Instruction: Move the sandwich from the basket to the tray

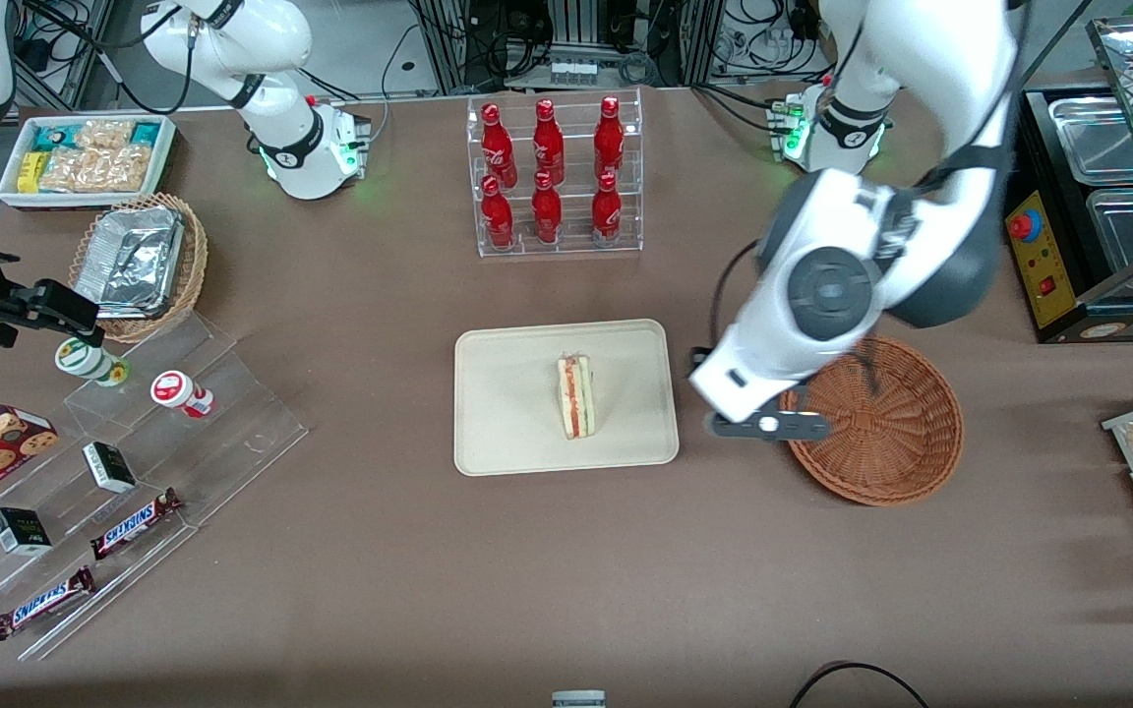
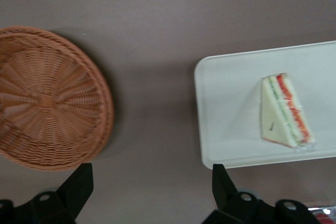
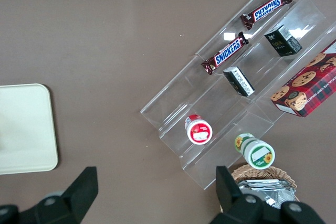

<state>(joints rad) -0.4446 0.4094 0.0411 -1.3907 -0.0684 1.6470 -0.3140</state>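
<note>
The sandwich [image 1: 575, 397] is lying on the tray [image 1: 507, 433], near its middle, while the basket [image 1: 896, 433] is sitting empty toward the working arm's end of the bench [image 1: 566, 590]. The gripper [image 2: 152, 190] is hovering above the bare bench between tray and basket, its fingers [image 2: 79, 184] spread apart and holding nothing. Little looks likely to go wrong now; a low sweep could clip the basket rim.

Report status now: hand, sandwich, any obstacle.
Hand open, empty, above bare table between round reddish-brown wicker basket and cream rectangular tray. White triangular sandwich on tray. No obstacle.
</note>
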